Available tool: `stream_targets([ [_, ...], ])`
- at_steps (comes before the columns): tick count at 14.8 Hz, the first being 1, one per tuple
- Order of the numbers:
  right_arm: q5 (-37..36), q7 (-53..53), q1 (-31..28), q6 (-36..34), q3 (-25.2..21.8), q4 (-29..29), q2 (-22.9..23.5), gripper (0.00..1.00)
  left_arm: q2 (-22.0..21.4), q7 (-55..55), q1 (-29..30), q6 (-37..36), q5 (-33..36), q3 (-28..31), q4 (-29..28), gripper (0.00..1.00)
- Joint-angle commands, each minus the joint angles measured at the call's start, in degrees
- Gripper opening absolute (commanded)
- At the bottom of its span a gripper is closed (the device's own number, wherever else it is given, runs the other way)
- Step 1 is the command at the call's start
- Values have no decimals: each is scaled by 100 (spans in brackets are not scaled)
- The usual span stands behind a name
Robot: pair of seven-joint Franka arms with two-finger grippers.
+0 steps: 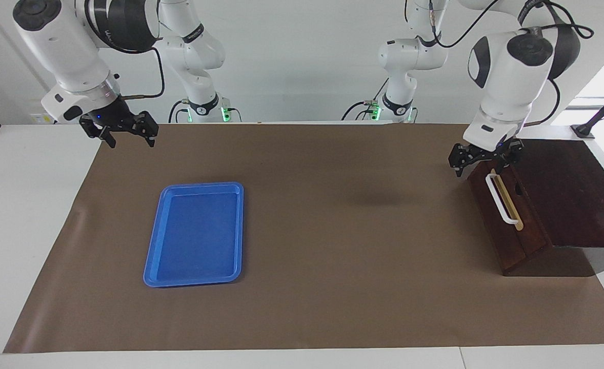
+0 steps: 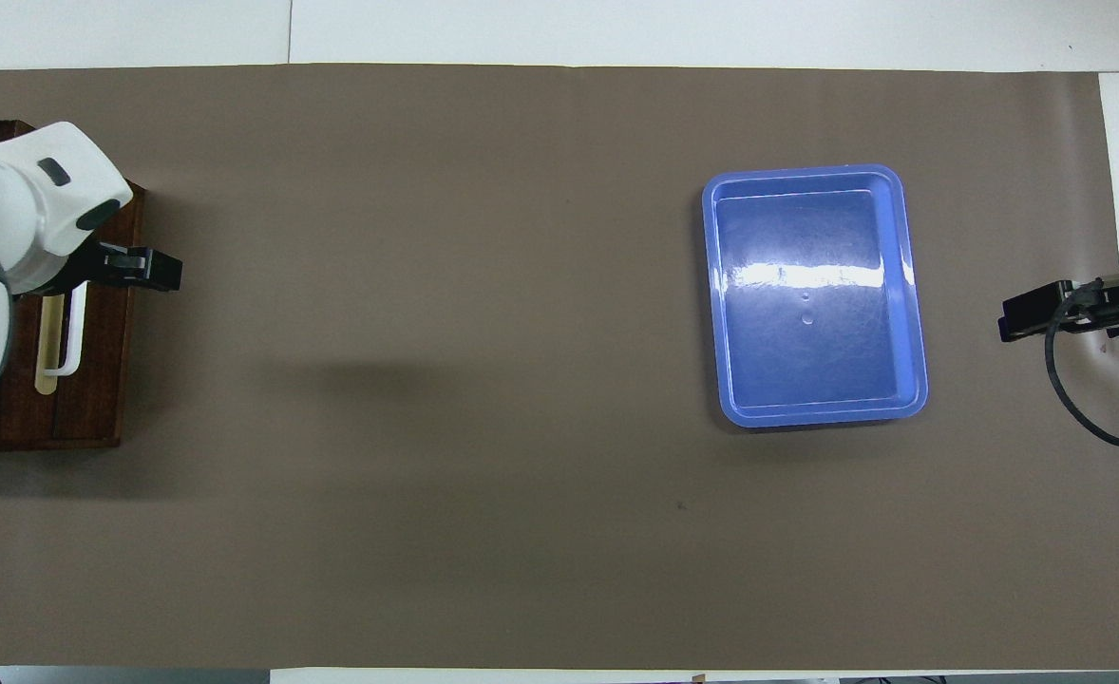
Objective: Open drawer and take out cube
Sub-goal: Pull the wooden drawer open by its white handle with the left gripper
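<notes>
The drawer (image 1: 507,230) is closed in its dark wooden box (image 1: 568,189) at the left arm's end of the table. Its white bar handle (image 1: 498,200) faces the table's middle. My left gripper (image 1: 480,160) is open and points down, just past the drawer front. I cannot tell whether it touches the handle. In the overhead view the left wrist covers part of the drawer front (image 2: 94,389), and one black finger (image 2: 146,270) sticks out past it. My right gripper (image 1: 126,134) waits open in the air over the mat's right end. The cube is hidden.
A flat blue tray (image 1: 153,256) lies on the brown mat (image 1: 333,256) toward the right arm's end, with nothing in it. It also shows in the overhead view, the blue tray (image 2: 723,313). A black cable loops below the right gripper (image 2: 1044,313).
</notes>
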Motion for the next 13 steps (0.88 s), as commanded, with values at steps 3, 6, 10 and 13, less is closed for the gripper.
stream_targets([
  [3, -47, -597, -111, -132, 78, -263, -188, 100, 201, -7, 47, 997, 927, 78, -793, 100],
  [6, 15, -1248, -102, -115, 87, -623, -355, 100, 166, 36, 319, 1499, 1145, 87, -1207, 100],
  [10, 602, -1364, -31, -80, 87, -1018, -574, 100, 140, 46, 478, 1657, 1323, 78, -1383, 100],
  [13, 1138, -1870, 12, 95, 96, -1414, -760, 100, 113, 37, 636, 2053, 1331, 70, -1682, 100],
])
